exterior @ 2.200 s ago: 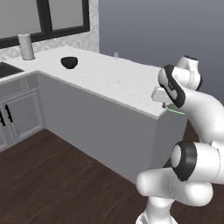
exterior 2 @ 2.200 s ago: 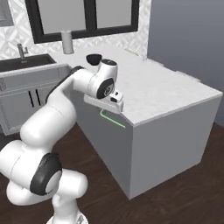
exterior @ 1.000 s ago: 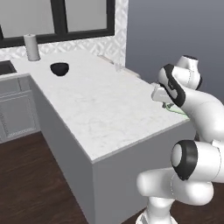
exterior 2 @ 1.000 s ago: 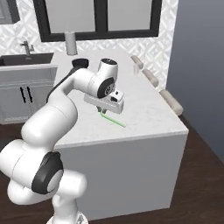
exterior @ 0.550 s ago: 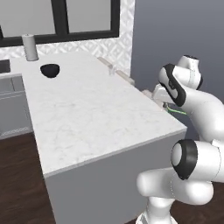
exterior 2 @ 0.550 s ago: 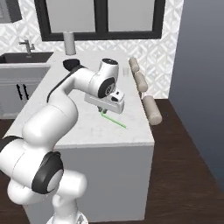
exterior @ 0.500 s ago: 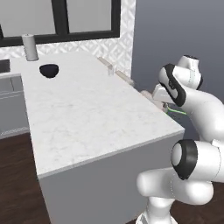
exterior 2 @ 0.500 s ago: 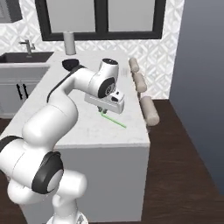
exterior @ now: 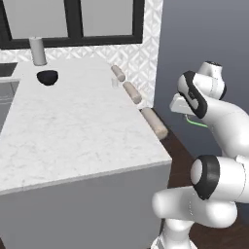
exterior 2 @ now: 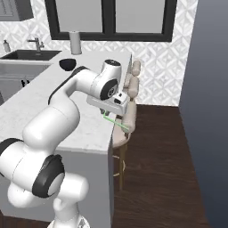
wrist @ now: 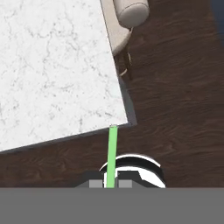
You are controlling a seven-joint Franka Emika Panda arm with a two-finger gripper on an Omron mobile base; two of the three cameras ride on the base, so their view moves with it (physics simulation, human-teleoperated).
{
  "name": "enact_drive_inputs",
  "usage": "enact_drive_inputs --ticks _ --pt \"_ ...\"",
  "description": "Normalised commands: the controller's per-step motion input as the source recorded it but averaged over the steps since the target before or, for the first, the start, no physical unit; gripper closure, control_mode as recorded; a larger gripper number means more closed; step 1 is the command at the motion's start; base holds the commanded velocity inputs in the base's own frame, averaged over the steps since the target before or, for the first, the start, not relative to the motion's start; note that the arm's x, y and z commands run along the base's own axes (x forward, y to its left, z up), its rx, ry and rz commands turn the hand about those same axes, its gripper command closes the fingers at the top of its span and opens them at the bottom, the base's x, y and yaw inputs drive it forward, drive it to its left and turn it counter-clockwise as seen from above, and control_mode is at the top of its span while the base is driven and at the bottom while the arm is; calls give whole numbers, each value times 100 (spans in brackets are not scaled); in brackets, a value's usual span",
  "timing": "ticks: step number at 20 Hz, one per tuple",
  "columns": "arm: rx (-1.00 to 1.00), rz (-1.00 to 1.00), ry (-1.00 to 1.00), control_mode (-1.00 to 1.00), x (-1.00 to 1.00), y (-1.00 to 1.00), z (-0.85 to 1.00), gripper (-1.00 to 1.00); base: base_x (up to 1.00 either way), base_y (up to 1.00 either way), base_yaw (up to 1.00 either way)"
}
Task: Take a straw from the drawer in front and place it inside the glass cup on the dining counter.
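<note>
My gripper is shut on the thin light-green straw, which sticks out past the corner of the white marble dining counter. From the left base the gripper hangs in the air right of the dining counter, with the straw poking out below it. From the right base the gripper holds the straw just off the counter's near corner. The small clear glass cup stands at the counter's far right edge, well away from the hand. The drawer is out of view.
Beige padded stools line the counter's right side, the nearest one ahead of the hand. A black bowl and a white roll sit at the far end. Dark wood floor lies to the right.
The counter's near end has swung leftward as the base drove around the counter's end; stools have come into view. The arm keeps its pose with the straw still gripped.
</note>
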Motion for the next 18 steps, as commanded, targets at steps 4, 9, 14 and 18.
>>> enact_drive_inputs --ticks 4,9,14,18 --pt "0 0 0 100 0 0 0 100 44 -100 40" --pt "0 0 0 100 0 0 0 100 59 -100 42" --pt "0 0 0 100 0 0 0 100 74 -100 38" --pt "0 0 0 100 0 0 0 100 83 -100 37"
